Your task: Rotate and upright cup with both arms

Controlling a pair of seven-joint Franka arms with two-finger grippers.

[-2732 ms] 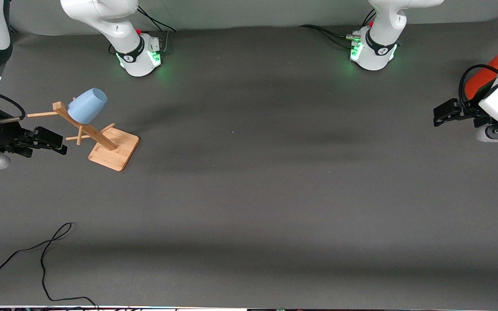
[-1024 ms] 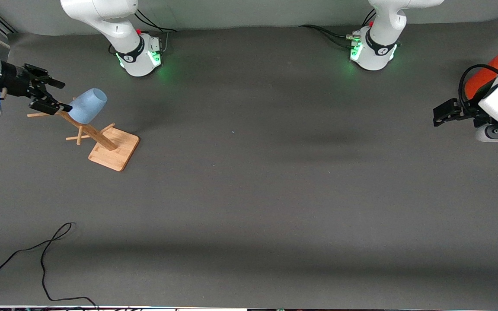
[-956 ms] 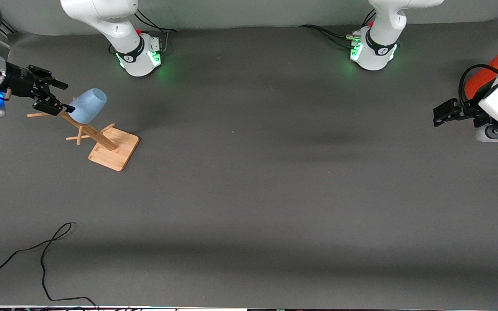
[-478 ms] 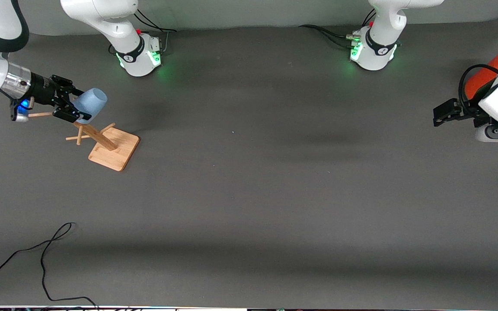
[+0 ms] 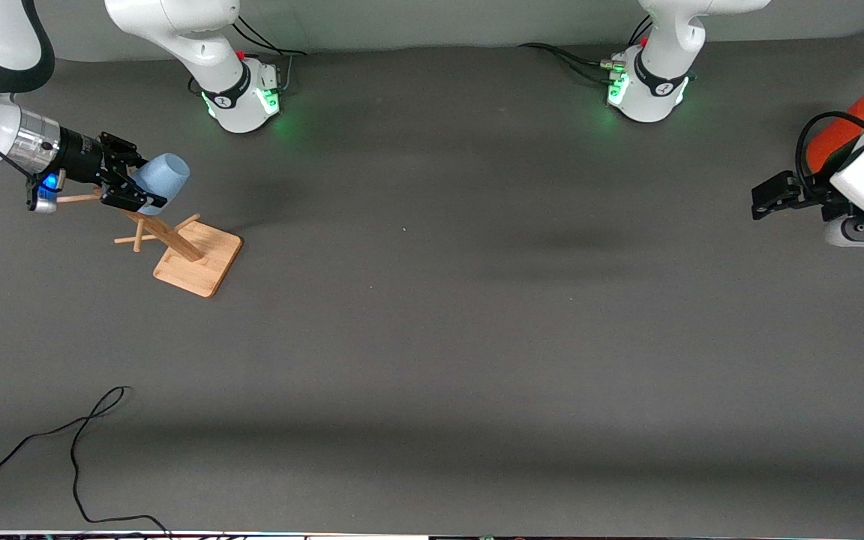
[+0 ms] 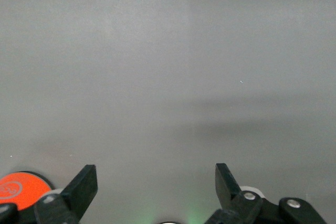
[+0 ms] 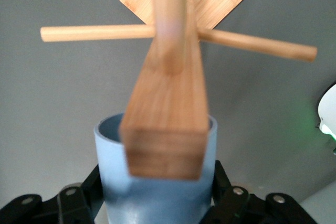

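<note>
The light-blue cup (image 5: 165, 177) hangs tilted on a peg of a wooden rack (image 5: 199, 259) at the right arm's end of the table. My right gripper (image 5: 139, 177) has a finger on each side of the cup and is shut on it. In the right wrist view the cup (image 7: 157, 195) sits between the black fingers (image 7: 89, 187), with the rack's post (image 7: 168, 103) in front of its mouth. My left gripper (image 5: 759, 201) waits open and empty over the left arm's end of the table; in the left wrist view (image 6: 155, 174) nothing lies between its fingers.
A red-orange cover sits on the left arm next to its wrist; a bit of it shows in the left wrist view (image 6: 18, 190). The rack's other pegs (image 7: 100, 32) stick out sideways. A black cable (image 5: 76, 450) lies near the table's front edge.
My right gripper has swung down from beside the rack, moved in on the cup and closed around it. The cup has shifted slightly. The left arm has not moved.
</note>
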